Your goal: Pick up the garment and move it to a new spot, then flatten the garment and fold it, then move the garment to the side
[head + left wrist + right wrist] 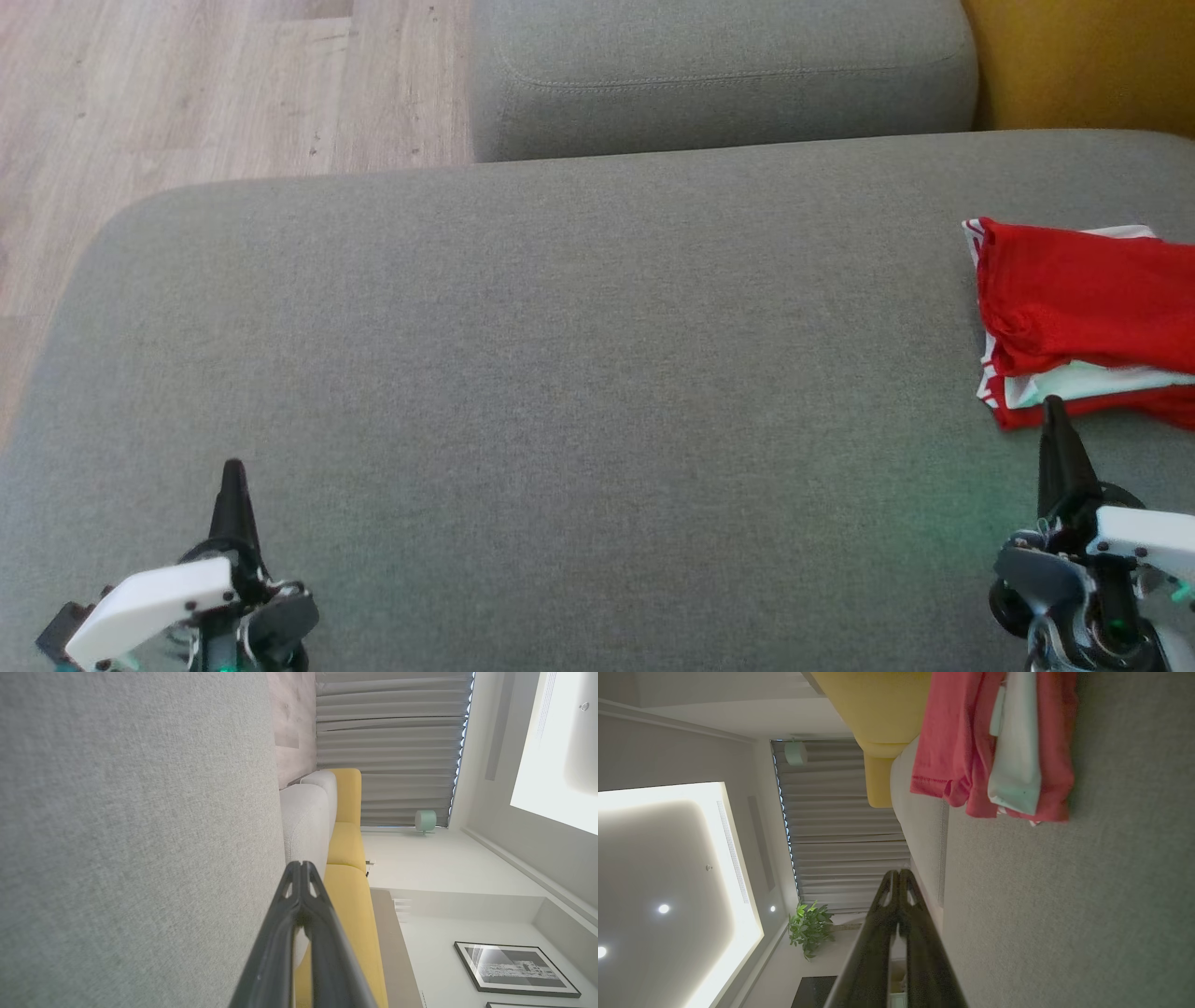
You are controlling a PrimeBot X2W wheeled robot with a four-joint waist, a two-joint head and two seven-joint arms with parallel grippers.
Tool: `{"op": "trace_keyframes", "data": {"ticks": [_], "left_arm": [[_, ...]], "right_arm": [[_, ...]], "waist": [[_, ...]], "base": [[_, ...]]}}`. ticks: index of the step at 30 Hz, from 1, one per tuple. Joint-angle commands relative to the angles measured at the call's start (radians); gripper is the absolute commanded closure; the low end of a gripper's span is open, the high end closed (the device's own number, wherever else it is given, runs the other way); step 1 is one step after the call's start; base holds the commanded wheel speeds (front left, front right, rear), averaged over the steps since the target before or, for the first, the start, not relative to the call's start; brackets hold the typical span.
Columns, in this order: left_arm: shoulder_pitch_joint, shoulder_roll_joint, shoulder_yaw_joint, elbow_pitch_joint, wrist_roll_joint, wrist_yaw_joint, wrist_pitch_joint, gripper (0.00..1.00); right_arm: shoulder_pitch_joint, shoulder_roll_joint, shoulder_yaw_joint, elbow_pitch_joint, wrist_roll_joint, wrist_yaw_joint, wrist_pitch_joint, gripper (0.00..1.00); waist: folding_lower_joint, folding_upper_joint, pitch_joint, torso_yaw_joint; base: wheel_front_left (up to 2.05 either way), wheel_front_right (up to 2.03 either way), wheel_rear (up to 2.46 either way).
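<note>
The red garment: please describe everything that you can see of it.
The garment is soft red cloth with white parts and striped trim. It lies folded in loose, rumpled layers on the grey sofa seat, at the head view's right edge. Nothing holds it; the shut right pincer is just short of it.

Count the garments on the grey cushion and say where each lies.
1. The red and white garment lies folded at the far right of the grey cushion; the head view's edge cuts it off, so more could be hidden beyond.
</note>
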Motion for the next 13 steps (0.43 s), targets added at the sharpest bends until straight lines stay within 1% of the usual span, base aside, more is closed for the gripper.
{"op": "trace_keyframes", "data": {"ticks": [1,13], "left_arm": [[-0.05,0.006,0.042,-0.037,-0.006,-0.007,0.007,1.0],[-0.05,0.006,0.042,-0.037,-0.006,-0.007,0.007,1.0]], "right_arm": [[-0.054,-0.007,0.021,-0.038,0.007,-0.002,0.007,1.0],[-0.054,-0.007,0.021,-0.038,0.007,-0.002,0.007,1.0]], "waist": [[0.0,0.0,0.0,0.0],[0.0,0.0,0.0,0.0]], "base": [[0.0,0.0,0.0],[0.0,0.0,0.0]]}}
